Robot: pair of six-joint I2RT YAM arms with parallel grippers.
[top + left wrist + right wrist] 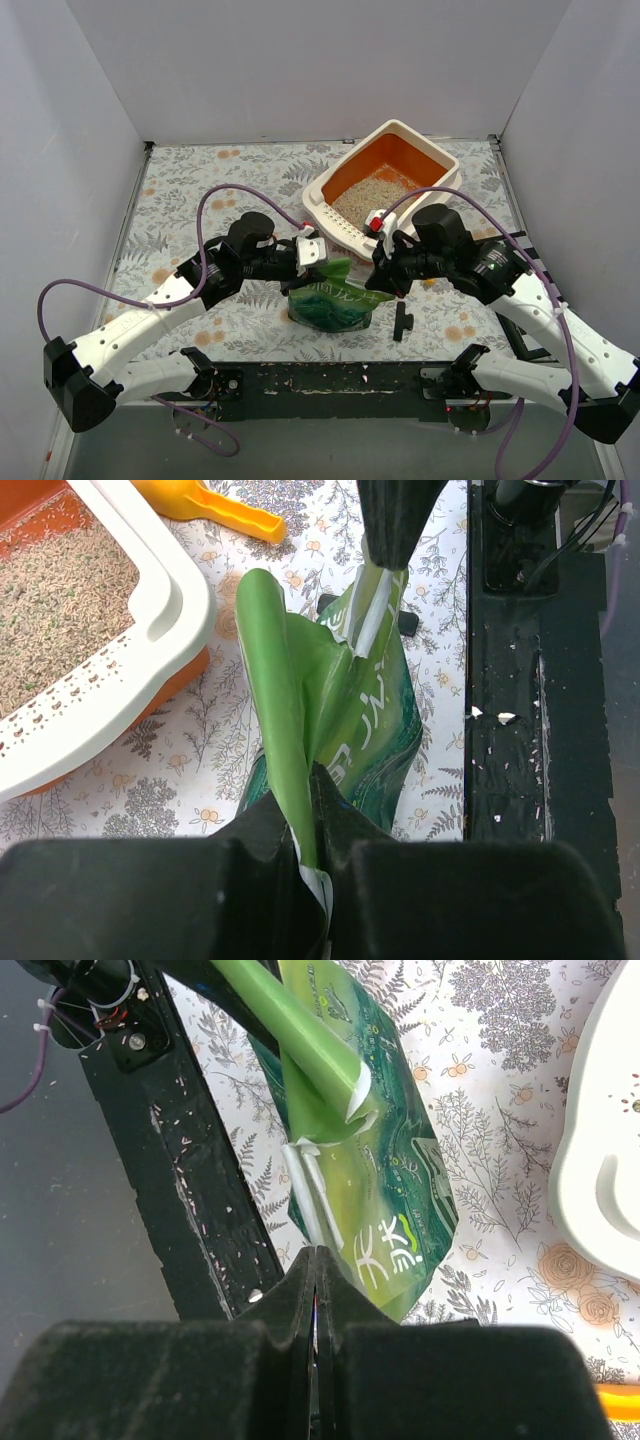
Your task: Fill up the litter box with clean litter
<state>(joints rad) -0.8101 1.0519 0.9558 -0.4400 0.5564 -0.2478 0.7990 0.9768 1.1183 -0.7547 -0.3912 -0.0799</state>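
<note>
The litter box (pixel 330 212), cream outside and orange inside, stands at the back right and holds a pile of beige clean litter (pixel 365 200). A glossy green bag (pixel 330 303) stands on the table in front of it, between both grippers. My left gripper (pixel 318 255) is shut on the bag's upper left edge (pixel 300 780). My right gripper (pixel 378 275) is shut on the bag's upper right edge (pixel 390 1180). The box rim (pixel 150 650) and the litter (pixel 50 600) also show in the left wrist view, left of the bag.
An orange scoop (pixel 215 505) lies on the table beyond the bag, near the box. A small black piece (pixel 401 322) lies right of the bag. The black base plate (pixel 330 380) runs along the near edge. White walls enclose the flowered table.
</note>
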